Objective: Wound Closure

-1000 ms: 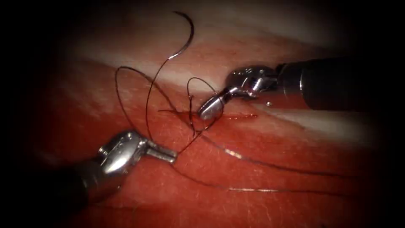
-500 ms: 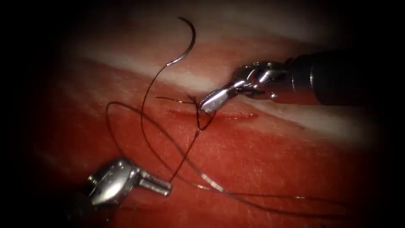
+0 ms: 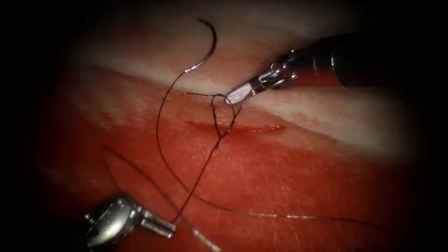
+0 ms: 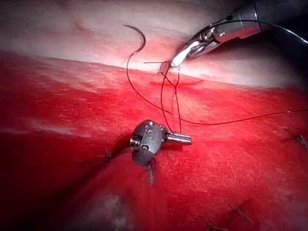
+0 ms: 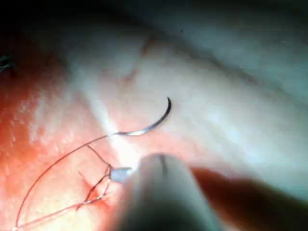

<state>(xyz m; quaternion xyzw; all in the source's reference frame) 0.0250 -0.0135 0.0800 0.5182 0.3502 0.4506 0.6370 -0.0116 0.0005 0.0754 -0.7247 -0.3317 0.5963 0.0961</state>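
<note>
We see the needle (image 3: 209, 44) lying free on the pale far part of the tissue (image 3: 298, 186), beyond the cut (image 3: 235, 127) and toward its left end, held by neither tool and not in the tissue. The thread (image 3: 161, 140) leaves the needle's tail end, sweeps in a long curve toward us on the left of the cut and runs off to the right along the near red area.

Our right tool (image 3: 233, 97) comes in from the far right, its tip on the far side of the cut, just beyond the middle. Its jaws are pressed together, pinching the thread where a small loop (image 3: 219, 114) rises from the cut, with a short free end (image 3: 196, 94) sticking out to the left. In the right wrist view the needle (image 5: 151, 122) lies just beyond this tool (image 5: 120, 173), with the thread (image 5: 57, 163) beside it.

Our left tool (image 3: 161, 227) sits well apart at the near left, on the near side of the cut. Its jaws are pressed together, pinching a strand that runs straight and taut from them up to the loop at the cut. In the left wrist view the same tool (image 4: 183, 139) holds the thread (image 4: 175, 108) that climbs to the cut (image 4: 175, 83), with the right tool (image 4: 180, 57) and the needle (image 4: 137, 41) beyond.

Compared with a second ago, the left tool has drawn nearer and the right tool farther, and the loop over the cut has shrunk.
</note>
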